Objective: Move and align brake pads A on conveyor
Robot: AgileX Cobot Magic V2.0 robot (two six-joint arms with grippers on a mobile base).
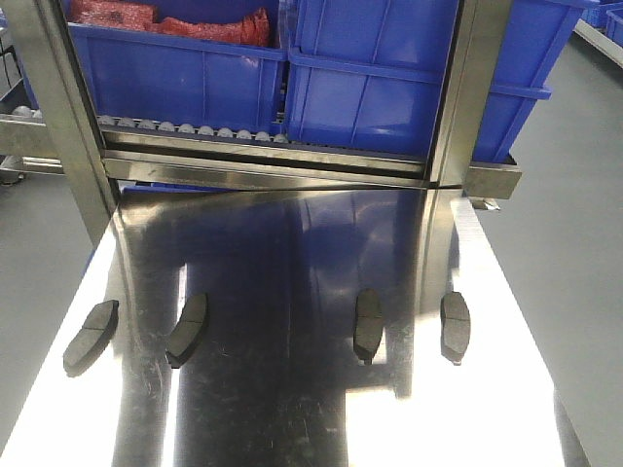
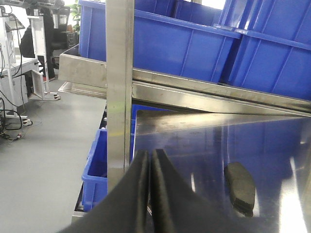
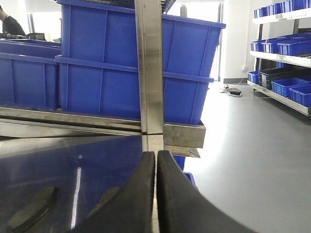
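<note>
Several brake pads A lie in a loose row on a mirror-shiny steel tabletop (image 1: 292, 253): the leftmost pad (image 1: 91, 337), a second pad (image 1: 187, 329), a third pad (image 1: 368, 325) and the rightmost pad (image 1: 455, 326). All are dark grey and point roughly away from me. My left gripper (image 2: 149, 153) is shut with nothing in it, and one pad (image 2: 239, 187) lies to its right. My right gripper (image 3: 156, 153) is also shut and holds nothing; a pad (image 3: 31, 208) lies to its lower left. The conveyor is behind the tabletop. Neither gripper shows in the front view.
Blue plastic bins (image 1: 370, 88) sit on a roller rack behind the tabletop, one holding red parts (image 1: 165, 19). Steel posts (image 1: 63, 107) (image 1: 458, 97) stand at the table's far corners. Grey floor lies on both sides, with shelving (image 3: 282, 39) at far right.
</note>
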